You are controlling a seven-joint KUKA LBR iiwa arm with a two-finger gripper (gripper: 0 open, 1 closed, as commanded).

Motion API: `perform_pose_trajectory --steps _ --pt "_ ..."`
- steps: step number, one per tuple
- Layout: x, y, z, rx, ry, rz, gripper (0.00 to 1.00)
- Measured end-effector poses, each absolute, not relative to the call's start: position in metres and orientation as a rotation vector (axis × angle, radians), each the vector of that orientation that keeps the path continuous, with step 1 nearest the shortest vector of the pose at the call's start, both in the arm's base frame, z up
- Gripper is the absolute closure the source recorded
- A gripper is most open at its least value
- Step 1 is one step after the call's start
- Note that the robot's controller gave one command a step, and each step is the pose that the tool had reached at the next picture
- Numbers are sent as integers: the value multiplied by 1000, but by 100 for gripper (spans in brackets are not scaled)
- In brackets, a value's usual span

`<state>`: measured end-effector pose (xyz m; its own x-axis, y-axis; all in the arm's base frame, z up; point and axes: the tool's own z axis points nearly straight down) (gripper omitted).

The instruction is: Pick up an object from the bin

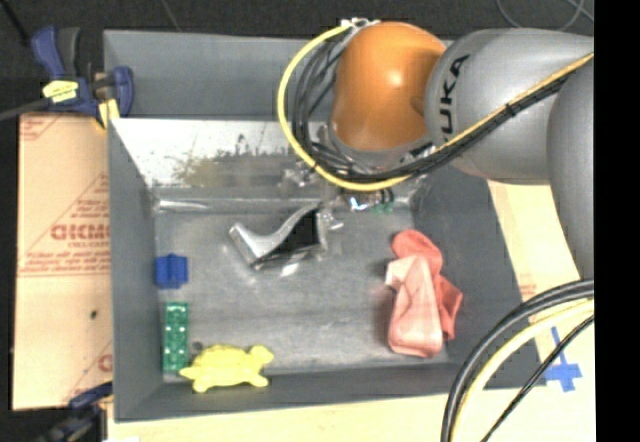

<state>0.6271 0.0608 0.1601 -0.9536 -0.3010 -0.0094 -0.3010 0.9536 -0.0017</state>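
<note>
Camera view, looking down into the grey metal bin [135, 280]: against the near wall, toward the near-left corner as the view has it, lies a flat yellow turtle-shaped toy [230, 368]. Just beside it, along the left wall, a green studded block [176, 335] lies lengthwise, its near end almost touching the toy. A little farther along the same wall sits a small blue block [171, 271], apart from the green one.

Over by the right wall, a crumpled pink cloth [420, 305] is bunched on the floor, reaching from about the bin's middle depth toward the near wall.

Farther in, the gripper [280, 242] is down over bare floor near the bin's centre, between the blue block and the pink cloth and well apart from both. It leans toward the left wall. Whether it is apart or together I cannot tell, and nothing can be made out in it.

Beyond it, the orange cover [385, 85] of the wrist, ringed by looped cables [292, 100], hangs before the far wall, with the grey arm [510, 100] running off over the right wall.
</note>
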Motion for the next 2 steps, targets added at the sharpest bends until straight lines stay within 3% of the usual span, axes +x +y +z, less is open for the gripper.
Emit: perform_pose_trajectory --steps 1,2 --pt "641 55 136 -633 3059 -5 0" --pt "648 54 76 -1052 2943 -3 100"
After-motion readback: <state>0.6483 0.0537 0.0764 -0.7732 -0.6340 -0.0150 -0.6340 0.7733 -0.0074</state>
